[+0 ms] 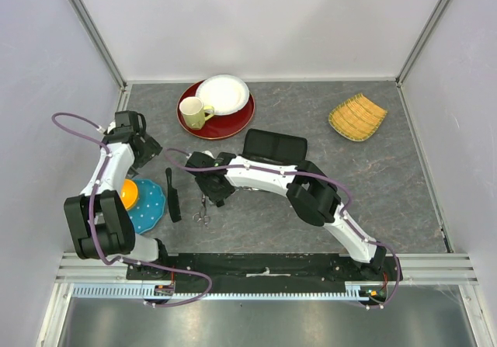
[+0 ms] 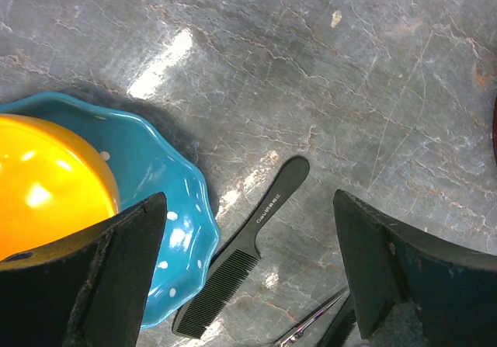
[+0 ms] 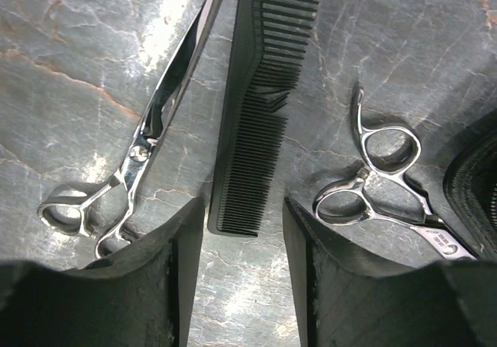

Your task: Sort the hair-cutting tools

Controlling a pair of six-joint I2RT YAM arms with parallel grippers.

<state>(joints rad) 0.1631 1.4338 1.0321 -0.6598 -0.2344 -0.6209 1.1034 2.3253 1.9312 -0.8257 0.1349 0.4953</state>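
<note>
A slim black comb lies on the grey tabletop between two silver ring-handled scissors, one on its left and one on its right. My right gripper is open, its fingers either side of the comb's near end without touching it. In the top view this gripper hides the comb, and one pair of scissors shows below it. A black comb with a handle lies beside a teal dish. My left gripper is open and empty above that comb, at the left in the top view.
An orange bowl sits in the teal dish. A flat black case lies just behind the right gripper. A red plate with a white plate and a cream mug stands at the back. A yellow woven tray is at the back right.
</note>
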